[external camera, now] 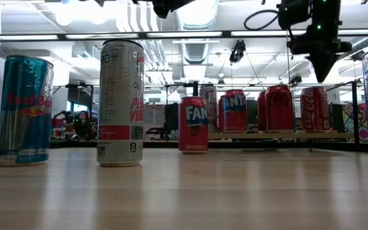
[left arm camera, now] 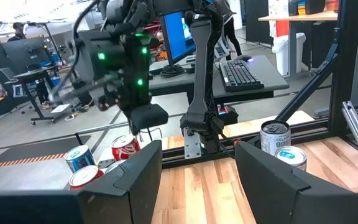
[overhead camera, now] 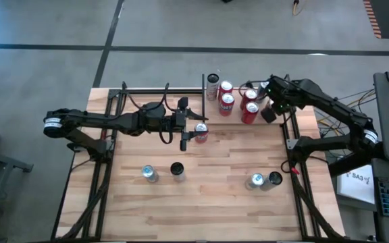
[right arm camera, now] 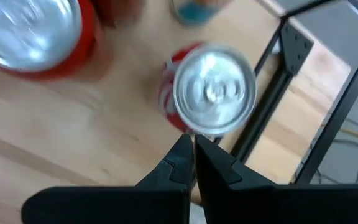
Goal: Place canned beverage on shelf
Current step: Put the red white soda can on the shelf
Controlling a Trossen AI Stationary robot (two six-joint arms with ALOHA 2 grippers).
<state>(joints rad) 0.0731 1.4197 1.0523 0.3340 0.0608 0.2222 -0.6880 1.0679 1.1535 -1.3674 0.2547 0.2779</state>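
Several red cans (overhead camera: 227, 103) and a tall silver one (overhead camera: 213, 84) stand on the shelf (external camera: 337, 135) at the table's far right. An orange-red Fanta can (external camera: 193, 124) stands upright on the tabletop in front of the shelf's left end. My left gripper (overhead camera: 193, 125) hangs high above that can (overhead camera: 200, 132), pointing level toward the table's right; it is open with nothing between its fingers (left arm camera: 197, 180). My right gripper (external camera: 321, 76) is shut and points steeply down. It hovers just above the rightmost red can (right arm camera: 215, 90) on the shelf, clear of its top.
On the near half of the table stand a blue Red Bull can (external camera: 24, 110) and a tall white can (external camera: 121, 102) at the left. Two more cans (overhead camera: 255, 180) (overhead camera: 273, 179) stand at the right. Black frame posts (overhead camera: 292, 145) line both table sides.
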